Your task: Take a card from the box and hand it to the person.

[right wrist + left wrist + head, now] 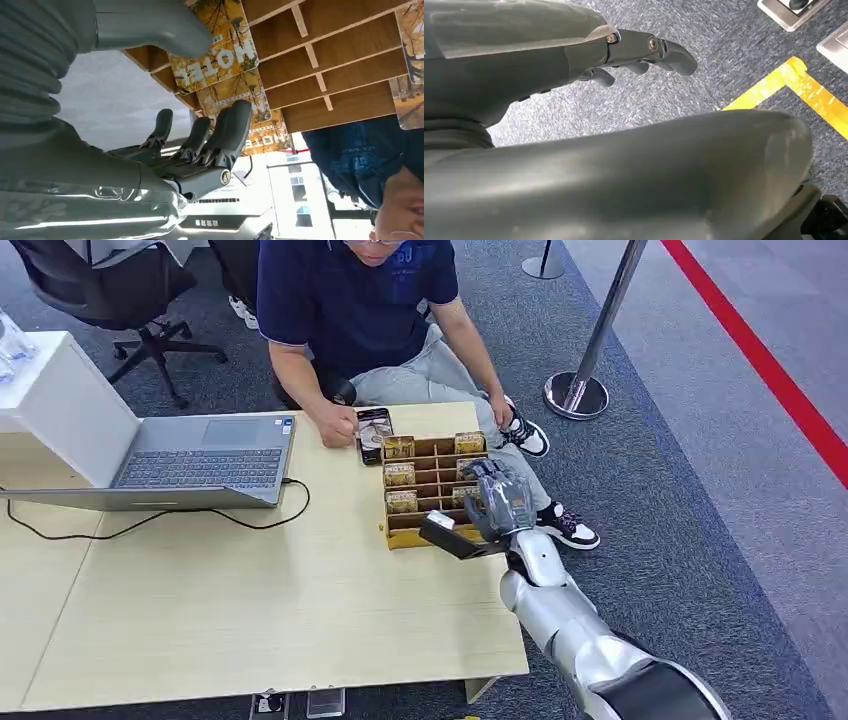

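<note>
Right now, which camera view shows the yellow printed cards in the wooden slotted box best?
The right wrist view: the yellow cards appear close, with readable print, in the wooden slotted box. The head view shows them small, with the right hand over the box. The left wrist view faces carpet.

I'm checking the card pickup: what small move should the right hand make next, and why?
Probably close the fingers on a card. The right hand hovers at the wooden box, thumb and fingers apart beside a yellow card, holding nothing yet, while the person sits handling a phone across the table.
</note>
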